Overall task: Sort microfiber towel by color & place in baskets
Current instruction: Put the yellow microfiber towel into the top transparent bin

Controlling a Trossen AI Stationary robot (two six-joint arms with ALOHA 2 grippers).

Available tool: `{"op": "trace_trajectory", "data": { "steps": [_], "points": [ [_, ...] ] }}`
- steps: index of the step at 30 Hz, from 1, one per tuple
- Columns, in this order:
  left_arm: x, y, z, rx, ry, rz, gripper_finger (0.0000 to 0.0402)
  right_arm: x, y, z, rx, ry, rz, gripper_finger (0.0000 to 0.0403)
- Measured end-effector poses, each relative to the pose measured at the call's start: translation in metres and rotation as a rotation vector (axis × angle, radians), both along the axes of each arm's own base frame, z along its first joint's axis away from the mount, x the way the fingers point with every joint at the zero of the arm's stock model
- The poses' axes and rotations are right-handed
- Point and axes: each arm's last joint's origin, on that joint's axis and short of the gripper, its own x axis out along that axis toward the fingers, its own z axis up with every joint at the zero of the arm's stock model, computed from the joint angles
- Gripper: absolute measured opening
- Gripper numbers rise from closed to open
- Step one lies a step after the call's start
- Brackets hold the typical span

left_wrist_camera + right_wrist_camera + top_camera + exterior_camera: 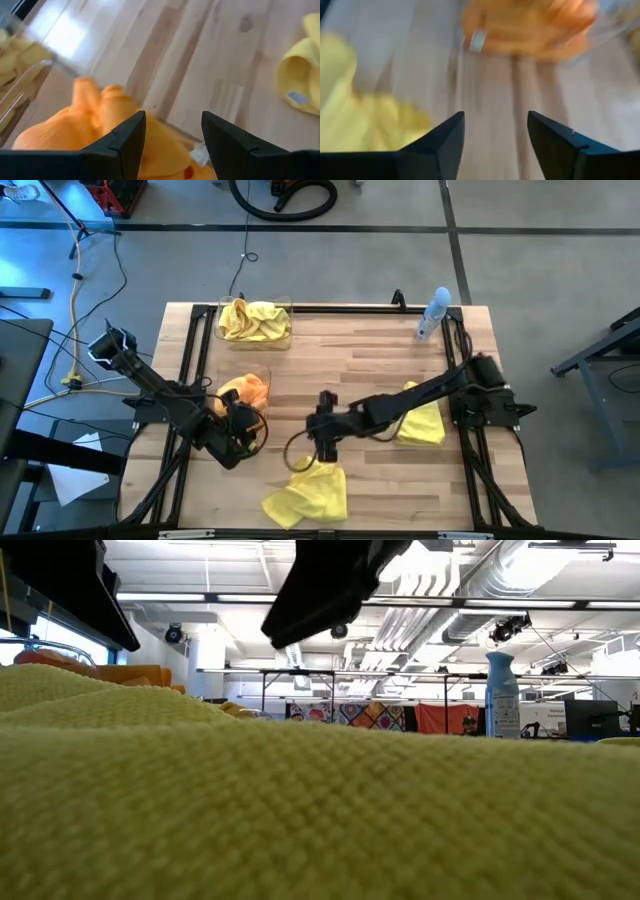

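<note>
Two clear baskets stand on the table's left half. The far one [254,320] holds yellow towels; the nearer one [262,383] holds orange towels [247,393]. My left gripper [237,436] is open at the near side of that orange pile [80,125]. One loose yellow towel [308,492] lies crumpled near the table's near edge and fills the low view's foreground [300,810]. My right gripper [325,442] hovers open just beyond it, with the towel [365,125] beside its fingers. Another yellow towel [422,422] lies under the right arm.
A slim light-blue bottle [433,313] stands at the table's far right corner and also appears in the low view [502,695]. Bare wood lies between the baskets and the right arm. Black frame rails run along the table's left and right edges.
</note>
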Motion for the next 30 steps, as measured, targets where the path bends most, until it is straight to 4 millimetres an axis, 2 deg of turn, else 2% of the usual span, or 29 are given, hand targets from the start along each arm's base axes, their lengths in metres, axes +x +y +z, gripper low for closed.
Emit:
{"op": "trace_trajectory", "data": {
  "steps": [3,7,13,17,20,22,24,26,29,30],
  "points": [
    [0.003,-0.005,0.000,0.004,0.007,-0.067,0.0183,0.009,0.014,-0.001,0.050,0.167,0.018,0.0241],
    [0.005,-0.009,0.001,-0.043,0.000,-0.112,0.0183,0.017,0.035,-0.014,0.096,0.327,0.054,0.0249],
    [0.007,-0.011,0.002,-0.069,-0.018,-0.116,0.0183,0.029,0.061,-0.043,0.060,0.411,0.082,0.0250],
    [0.007,-0.012,0.001,-0.122,-0.014,-0.095,0.0183,0.035,0.067,-0.063,0.050,0.450,0.084,0.0250],
    [0.004,-0.015,0.001,-0.155,-0.017,-0.083,0.0183,0.039,0.069,-0.067,0.077,0.430,0.060,0.0243],
    [0.002,-0.018,0.001,-0.160,-0.019,-0.093,0.0183,0.039,0.069,-0.067,0.105,0.430,0.048,0.0225],
    [-0.001,-0.022,0.001,-0.164,-0.019,-0.107,0.0183,0.039,0.071,-0.066,0.119,0.424,0.041,0.0190],
    [-0.003,-0.024,0.001,-0.163,-0.023,-0.119,0.0183,0.038,0.073,-0.066,0.118,0.426,0.044,0.0137],
    [-0.004,-0.027,0.002,-0.173,-0.036,-0.124,0.0183,0.037,0.073,-0.067,0.111,0.446,0.050,0.0036],
    [-0.003,-0.028,0.002,-0.180,-0.043,-0.126,0.0183,0.036,0.071,-0.067,0.111,0.461,0.052,0.0019]
  ]
}}
